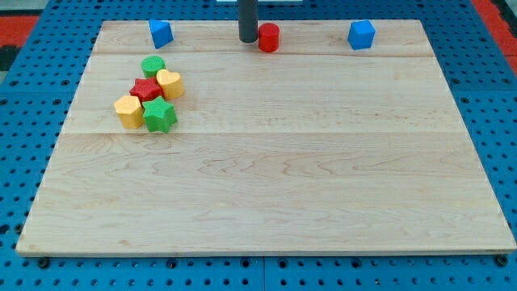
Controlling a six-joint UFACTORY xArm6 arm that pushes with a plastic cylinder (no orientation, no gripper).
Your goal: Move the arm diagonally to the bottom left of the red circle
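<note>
The red circle (pixel 269 37) is a short red cylinder standing near the top edge of the wooden board (pixel 266 194), about midway between left and right. My tip (pixel 248 39) is the lower end of a dark rod that comes down from the view's top. It rests on the board just left of the red circle, touching or nearly touching its left side, at about the same height in the view.
A blue block (pixel 161 33) sits at the top left and another blue block (pixel 361 35) at the top right. A cluster at the left holds a green circle (pixel 153 66), a red star (pixel 146 89), a yellow heart (pixel 170 83), a yellow block (pixel 128 111) and a green star (pixel 159 115).
</note>
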